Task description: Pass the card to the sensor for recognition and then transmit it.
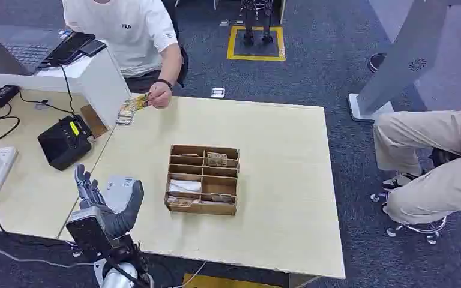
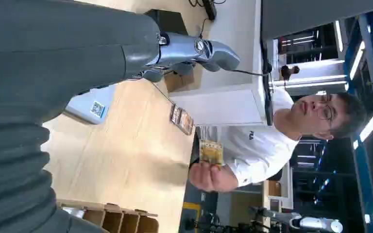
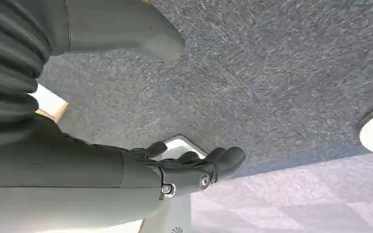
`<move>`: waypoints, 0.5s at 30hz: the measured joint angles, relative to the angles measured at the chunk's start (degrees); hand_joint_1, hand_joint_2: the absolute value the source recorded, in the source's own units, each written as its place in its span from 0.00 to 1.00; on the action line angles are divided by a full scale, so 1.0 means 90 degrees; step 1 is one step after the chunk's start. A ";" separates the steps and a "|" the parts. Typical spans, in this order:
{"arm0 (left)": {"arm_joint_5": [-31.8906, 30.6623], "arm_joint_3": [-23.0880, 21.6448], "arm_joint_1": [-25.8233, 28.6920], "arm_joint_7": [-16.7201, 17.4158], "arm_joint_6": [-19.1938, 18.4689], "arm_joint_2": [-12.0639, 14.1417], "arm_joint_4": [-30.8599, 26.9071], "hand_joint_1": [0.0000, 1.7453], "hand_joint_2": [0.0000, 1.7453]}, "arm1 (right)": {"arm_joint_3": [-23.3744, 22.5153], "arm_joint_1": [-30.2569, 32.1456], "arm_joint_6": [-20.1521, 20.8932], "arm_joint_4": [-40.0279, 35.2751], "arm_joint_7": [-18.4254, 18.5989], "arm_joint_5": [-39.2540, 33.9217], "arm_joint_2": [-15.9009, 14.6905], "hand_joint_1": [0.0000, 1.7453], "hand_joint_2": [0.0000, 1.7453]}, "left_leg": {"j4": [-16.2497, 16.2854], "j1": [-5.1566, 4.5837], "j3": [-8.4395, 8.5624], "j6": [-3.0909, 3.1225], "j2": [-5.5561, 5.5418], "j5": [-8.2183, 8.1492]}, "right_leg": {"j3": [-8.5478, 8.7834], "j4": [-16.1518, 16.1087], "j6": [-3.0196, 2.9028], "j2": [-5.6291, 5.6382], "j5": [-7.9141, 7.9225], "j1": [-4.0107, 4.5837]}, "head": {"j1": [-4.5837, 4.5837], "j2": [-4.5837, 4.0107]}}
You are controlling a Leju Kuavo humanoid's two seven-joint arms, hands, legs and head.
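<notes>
Pale wood makes the smooth, flat table (image 1: 276, 138) in the head view. A person in a white shirt sits at the upper left of the frame and holds a thin yellow card (image 1: 138, 102) out over the table's far edge, probably so the robot can take it. That is the task's card, and it is well apart from the robot. A few more cards (image 1: 125, 114) lie flat just beside it. Left of the table sits the black boxy sensor (image 1: 65, 141), with a yellow mark on its top. I think the card has to go there. In the middle of the frame stands a brown cardboard tray (image 1: 203, 179) cut into little boxes, with cards in some of them. At the lower left, the left hand (image 1: 105, 201) is raised over the table's near corner. It holds nothing and its fingers are apart, ready to reach.

The left wrist view is turned on its side. The grey ribbed cover fills the left of the frame, and the shiny silver-grey fingers (image 2: 194, 48) reach out at the top, with nothing in them. Near the middle, the person's hand (image 2: 209, 177) pinches the card by one edge, so its flat, picture-covered face shows.

In the right wrist view, the right hand (image 3: 189, 170) hangs over rough grey carpet (image 3: 272, 73). Its dark fingers are stretched out and they hold nothing.
</notes>
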 joint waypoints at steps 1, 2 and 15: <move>0.0012 0.0000 -0.0001 -0.0007 0.0000 0.0000 0.0000 0.00 1.00 | 0.0000 -0.0001 0.0000 0.0007 -0.0010 0.0000 0.0000 0.00 1.00 | 0.0000 0.0000 0.0000 0.0000 0.0000 0.0000 | 0.0000 0.0000 0.0000 0.0000 0.0000 0.0000 | 0.0000 0.0000; 0.0005 0.0000 -0.0001 0.0000 0.0000 0.0000 0.0000 0.00 1.00 | 0.0000 -0.0001 0.0000 0.0015 -0.0003 0.0010 0.0000 0.00 1.00 | 0.0000 0.0000 0.0000 0.0000 0.0000 0.0000 | 0.0000 0.0000 0.0000 0.0000 0.0000 0.0000 | 0.0000 0.0000; -0.0051 0.0000 -0.0019 0.0048 0.0000 0.0002 0.0019 0.00 1.00 | 0.0000 -0.0002 0.0000 0.0032 -0.0020 0.0114 0.0000 0.00 1.00 | 0.0000 0.0000 0.0000 0.0000 0.0000 0.0000 | 0.0000 0.0000 0.0000 0.0000 0.0000 0.0000 | 0.0000 0.0000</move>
